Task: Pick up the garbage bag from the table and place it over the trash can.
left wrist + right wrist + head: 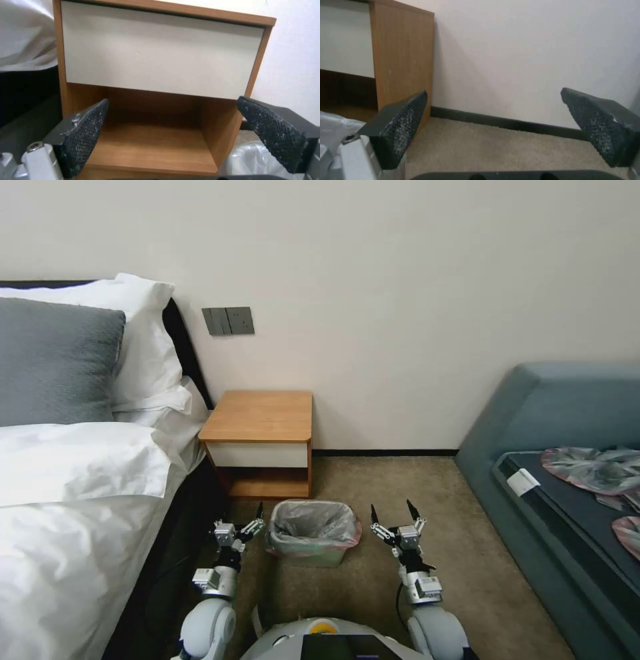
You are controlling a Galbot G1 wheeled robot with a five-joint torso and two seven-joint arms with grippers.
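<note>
Bag already lining the bin, both hands hanging empty on either side.

The garbage bag (313,521) sits inside the trash can (308,553) on the carpet, its pink rim folded over the can's edge, just in front of the bedside table (260,417), whose wooden top is bare. The left hand (256,519) hovers just beside the can on the bed side, fingers spread wide and holding nothing, facing the table's white drawer front (160,52). The right hand (393,513) hovers just off the can's other side, equally wide and empty, pointing toward the wall above the carpet (493,147).
</note>
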